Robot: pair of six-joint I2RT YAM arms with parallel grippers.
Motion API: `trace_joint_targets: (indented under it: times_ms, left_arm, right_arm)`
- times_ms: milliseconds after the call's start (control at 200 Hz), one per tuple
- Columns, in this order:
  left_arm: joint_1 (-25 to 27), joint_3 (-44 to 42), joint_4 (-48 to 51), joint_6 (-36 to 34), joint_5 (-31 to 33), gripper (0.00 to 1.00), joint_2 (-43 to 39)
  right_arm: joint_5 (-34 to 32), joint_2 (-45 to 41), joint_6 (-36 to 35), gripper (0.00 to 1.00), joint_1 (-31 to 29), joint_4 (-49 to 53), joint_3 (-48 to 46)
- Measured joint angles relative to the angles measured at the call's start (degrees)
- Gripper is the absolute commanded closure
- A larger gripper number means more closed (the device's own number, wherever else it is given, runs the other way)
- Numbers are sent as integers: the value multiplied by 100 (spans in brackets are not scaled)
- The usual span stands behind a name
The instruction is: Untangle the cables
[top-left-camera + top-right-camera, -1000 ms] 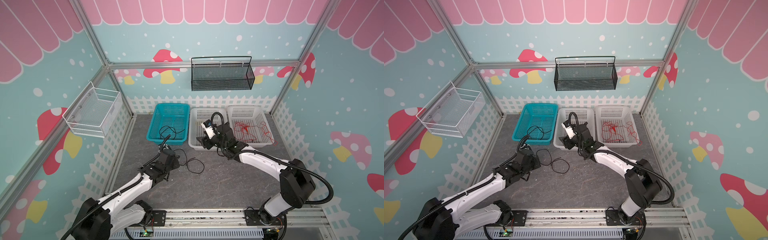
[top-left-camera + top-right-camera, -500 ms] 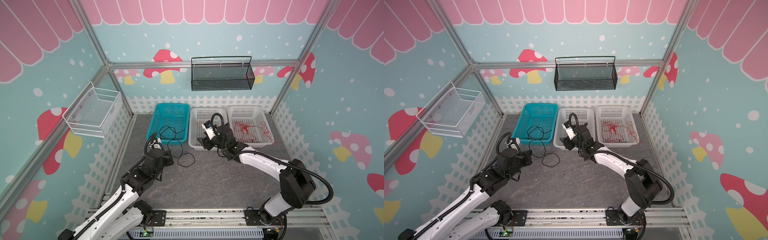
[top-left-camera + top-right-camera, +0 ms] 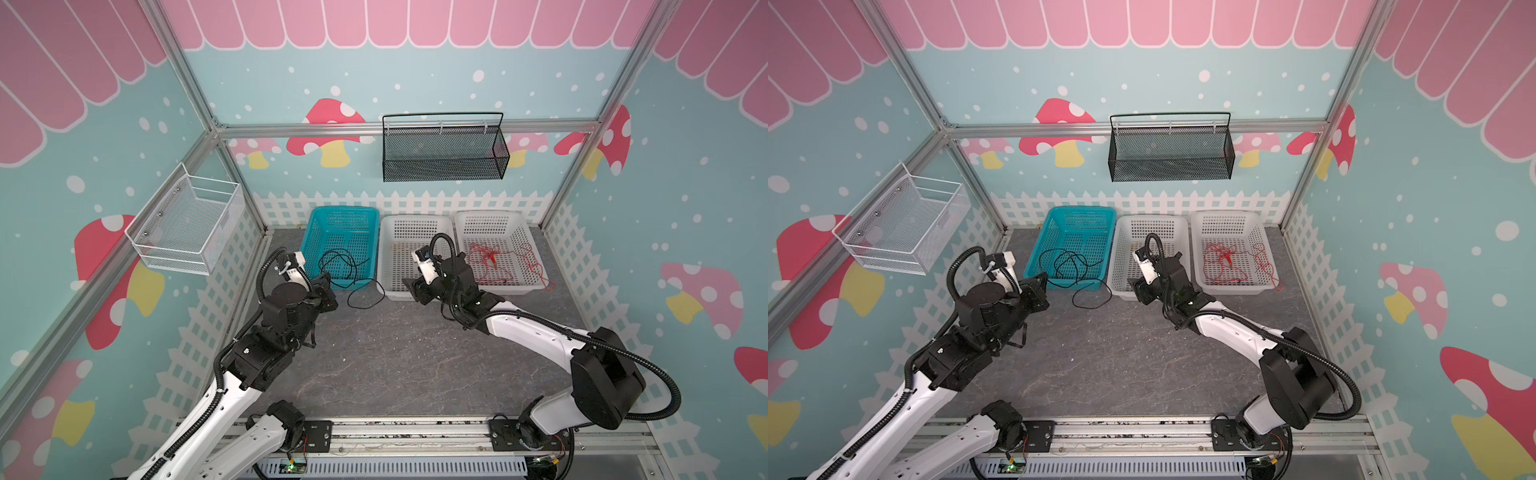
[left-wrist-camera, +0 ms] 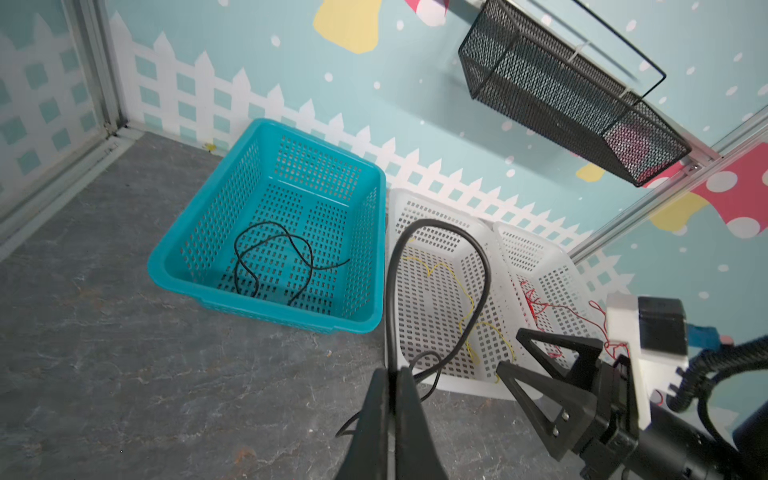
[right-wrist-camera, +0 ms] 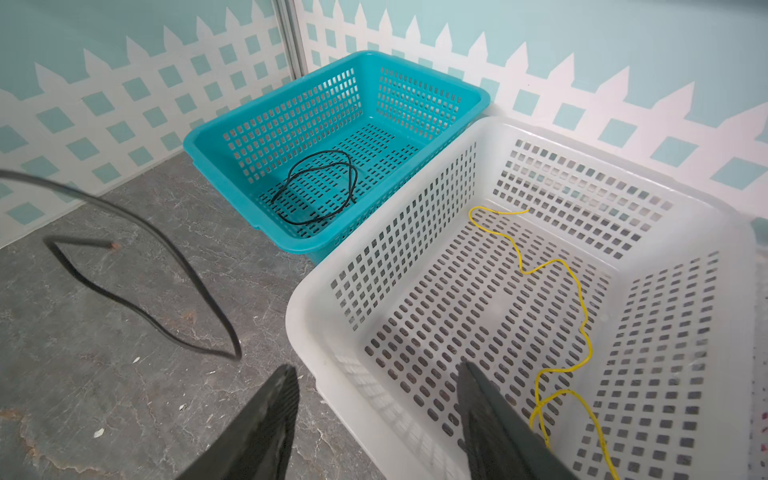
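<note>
Loops of black cable (image 4: pixel 235 266) in perforated plastic basket (image 4: pixel 257 303)

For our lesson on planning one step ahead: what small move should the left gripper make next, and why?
Probably carry the black cable farther over the teal basket before opening. The left gripper is shut on the cable at the basket's front edge, and in a top view a loop of it hangs in the air outside the rim.
</note>
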State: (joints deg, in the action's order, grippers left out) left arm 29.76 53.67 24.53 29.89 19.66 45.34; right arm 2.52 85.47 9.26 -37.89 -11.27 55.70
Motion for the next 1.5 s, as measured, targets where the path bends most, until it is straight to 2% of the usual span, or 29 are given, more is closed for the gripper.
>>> trace_joint_targets:
  times_ms: [255,525,891,926,1016,1056,1156,1181,1221,1236,1246,1501]
  left_arm:
    - [-785,704,-184,-212,0,100,776]
    - [-1786,1008,-916,-339,-601,100,2057]
    - [-2041,1237,-2297,-721,-938,100,3665]
    - [-2044,1237,-2376,-741,-942,91,3832]
    - [-2048,1239,-2435,-774,-979,56,4236]
    - [-2052,1239,-2426,-787,-999,47,4389]
    - [-2065,1226,-2424,-750,-1043,33,4590]
    - [-2070,1213,-2424,-732,-1047,22,4597]
    - [-2070,1193,-2428,-756,-1073,16,4594]
    - [-2070,1193,-2437,-695,-1078,5,4592]
    - [-2070,1193,-2435,-704,-1084,2,4590]
    - [-2068,885,-2352,-752,-1082,1,4188]
  right_arm:
    - [-63,-170,0,36,0,-76,-120]
    - [-105,-361,4,36,0,-76,-289]
    - [-168,-361,20,36,-2,-74,-319]
    - [-170,-361,26,36,-2,-76,-326]
    - [-192,-361,44,36,-2,-76,-376]
    - [-212,-361,48,36,-2,-74,-413]
    - [-297,-374,59,36,-2,-63,-522]
    - [-317,-382,61,36,-2,-63,-546]
    - [-348,-404,63,36,-2,-59,-579]
    - [-365,-415,63,36,-2,-55,-590]
    - [-378,-426,61,36,-2,-50,-599]
    - [-820,-691,4,34,0,-11,-669]
